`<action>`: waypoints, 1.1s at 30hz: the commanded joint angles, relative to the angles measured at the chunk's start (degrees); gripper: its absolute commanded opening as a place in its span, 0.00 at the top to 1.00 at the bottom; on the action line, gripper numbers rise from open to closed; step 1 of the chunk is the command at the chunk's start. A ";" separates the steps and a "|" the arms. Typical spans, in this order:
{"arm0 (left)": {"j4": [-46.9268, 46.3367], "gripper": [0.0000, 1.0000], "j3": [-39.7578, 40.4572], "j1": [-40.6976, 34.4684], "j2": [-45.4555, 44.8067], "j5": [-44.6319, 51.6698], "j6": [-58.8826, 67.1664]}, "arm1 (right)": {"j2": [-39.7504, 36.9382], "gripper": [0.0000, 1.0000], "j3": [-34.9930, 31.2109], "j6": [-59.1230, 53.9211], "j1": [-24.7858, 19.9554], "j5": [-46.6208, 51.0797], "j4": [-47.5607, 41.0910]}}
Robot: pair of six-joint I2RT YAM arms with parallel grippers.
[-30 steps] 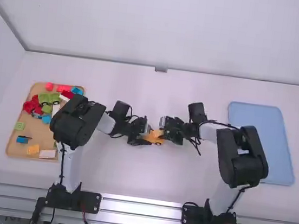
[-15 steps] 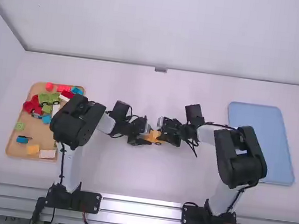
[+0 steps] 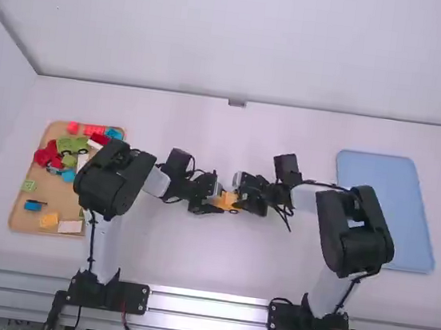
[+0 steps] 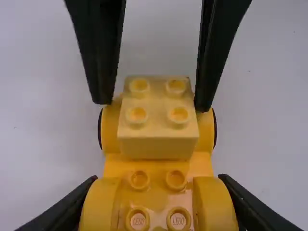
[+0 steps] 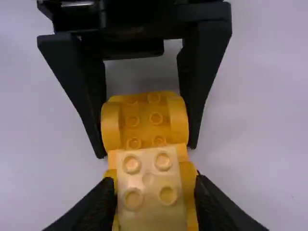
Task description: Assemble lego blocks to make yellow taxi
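1. Yellow plastic makes up both parts: the car base [image 4: 158, 166] lies at the table's middle, between the two arms; its long axis runs from one gripper to the other, roughly across the high view.
2. The left gripper [image 5: 147, 149] is closed on the base, a finger against each side of one rounded end; it looks like the anchor.
3. The pale block [image 4: 158, 147] sits on the opposite end, studs up; the right arm is nearer to it.
4. The right gripper [image 4: 153, 103] is open around that block, a slim gap at each side; I cannot tell whether the block is fully seated; pressing it home would want a straight push down, square to the base.
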 commanded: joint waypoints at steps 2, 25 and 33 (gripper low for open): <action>-1.99 0.63 -2.08 -0.22 1.92 -8.83 -1.11 | -1.20 0.53 -0.37 1.29 -0.74 -0.83 1.11; -1.75 0.62 -2.08 -0.22 1.92 -8.83 -1.09 | 1.79 1.00 1.27 -0.76 0.02 -0.39 -5.01; -2.01 0.62 -1.92 -0.22 1.92 -8.83 -1.14 | 8.00 1.00 5.38 2.08 0.04 4.02 -11.54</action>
